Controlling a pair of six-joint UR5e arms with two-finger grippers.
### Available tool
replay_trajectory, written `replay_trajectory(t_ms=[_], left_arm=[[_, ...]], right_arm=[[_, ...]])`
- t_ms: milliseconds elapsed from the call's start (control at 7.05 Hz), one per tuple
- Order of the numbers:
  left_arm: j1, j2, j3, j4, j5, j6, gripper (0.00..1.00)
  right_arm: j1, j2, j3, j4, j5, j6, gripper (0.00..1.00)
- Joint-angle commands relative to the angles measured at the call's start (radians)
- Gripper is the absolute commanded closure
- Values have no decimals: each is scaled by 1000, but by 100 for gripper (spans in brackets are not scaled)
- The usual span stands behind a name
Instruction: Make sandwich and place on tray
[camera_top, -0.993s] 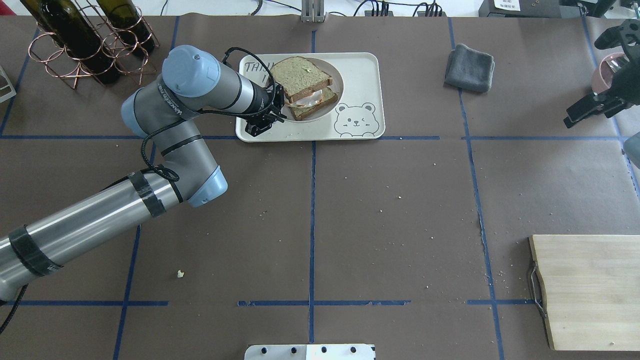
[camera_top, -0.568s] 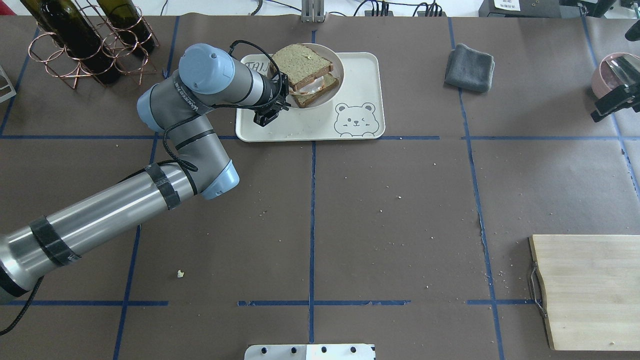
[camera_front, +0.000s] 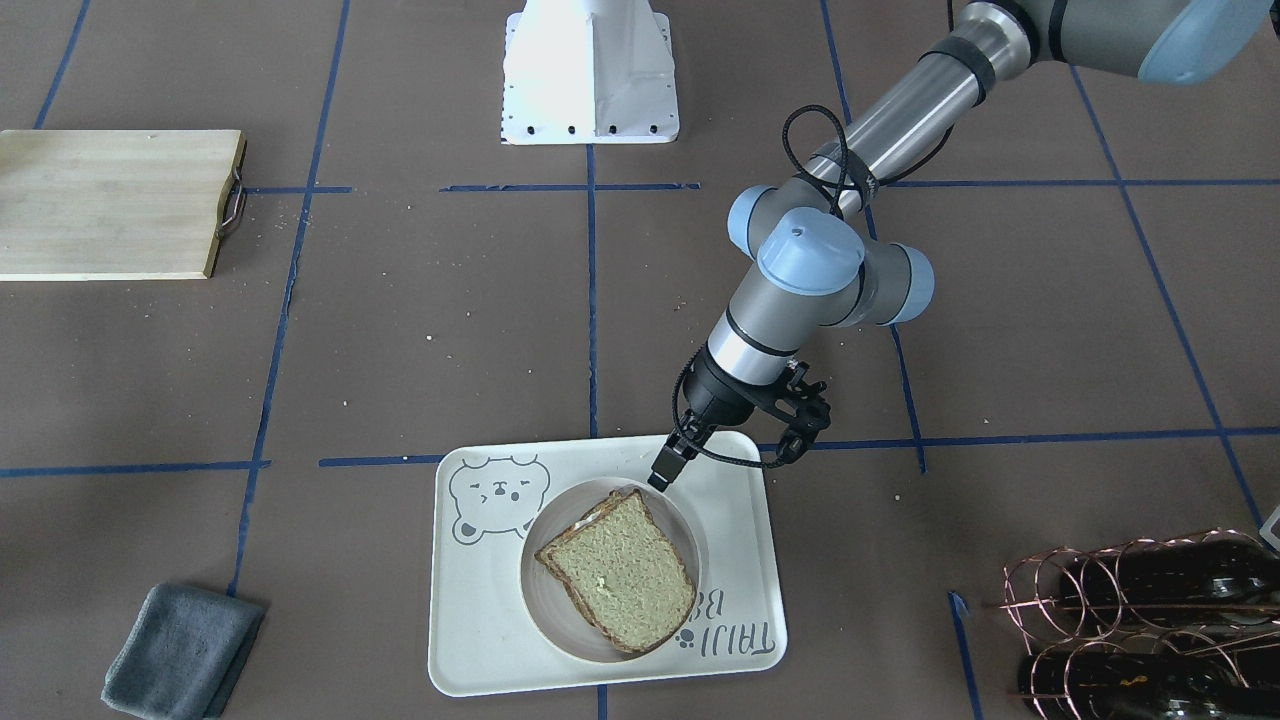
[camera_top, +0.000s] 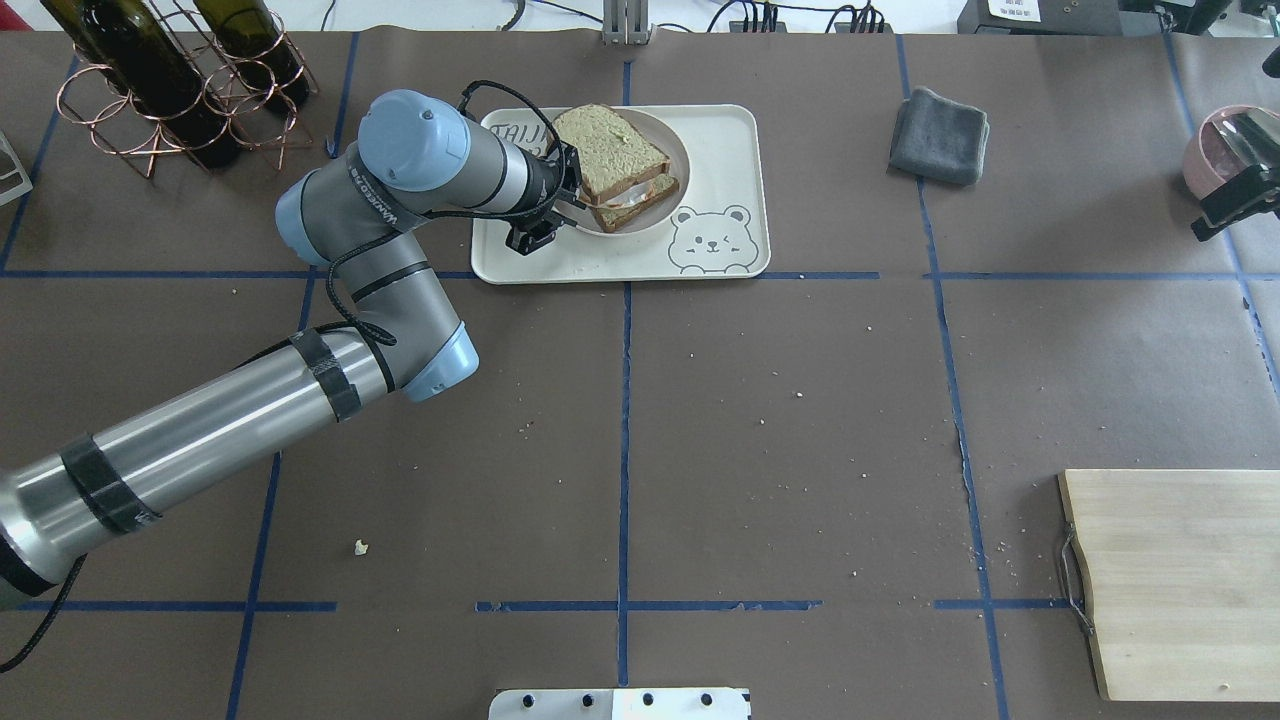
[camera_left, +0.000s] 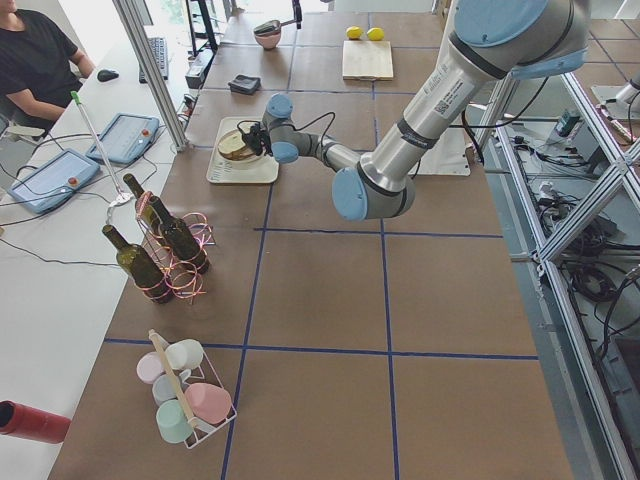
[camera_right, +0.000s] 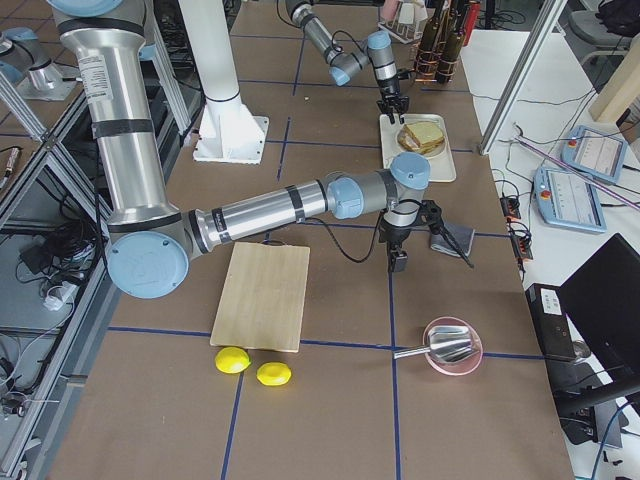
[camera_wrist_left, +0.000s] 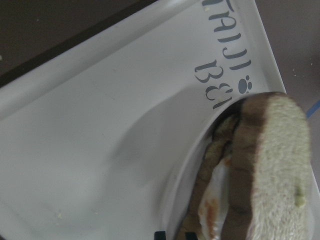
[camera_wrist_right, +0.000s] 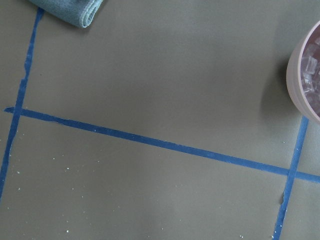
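The sandwich (camera_top: 610, 150), two brown-crusted bread slices with white egg between them, lies on a round white plate (camera_top: 677, 150) on the cream bear tray (camera_top: 720, 140). My left gripper (camera_top: 568, 195) is at the plate's near-left rim and is opening. From the front, its tips (camera_front: 662, 475) meet the plate's rim (camera_front: 545, 600) beside the sandwich (camera_front: 620, 570). The left wrist view shows the sandwich (camera_wrist_left: 270, 165) close up over the tray (camera_wrist_left: 100, 150). My right gripper (camera_top: 1235, 200) is at the table's right edge over bare table. I cannot tell whether it is open or shut.
A copper rack with wine bottles (camera_top: 170, 90) stands left of the tray. A grey cloth (camera_top: 940, 135) lies to its right. A pink bowl (camera_top: 1215, 140) is at the far right. A wooden cutting board (camera_top: 1180, 580) is at the near right, with two lemons (camera_right: 250, 367) beside it.
The left gripper carried the plate with the sandwich toward the tray's far edge, then back a little and lower. The right gripper drew back toward the right edge.
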Motion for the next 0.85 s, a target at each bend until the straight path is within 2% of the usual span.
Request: replay_trajectory(t_ms=[0,142,568,709], left_arm=[[-4,85,-108,10,-7,94,0],[-8,152,-191,63,-22,223,0],[-64,331,-548,457,-50,839,0],[-113,350,-607,561,-50,970,0]], right_arm=[[12,-1,-2,-5,3,0,0],[25,2,-2,-29,10,-2,0],[78,-2,-46,-32,10,-101,0],[99,-2,-72,-32,10,-144,0]])
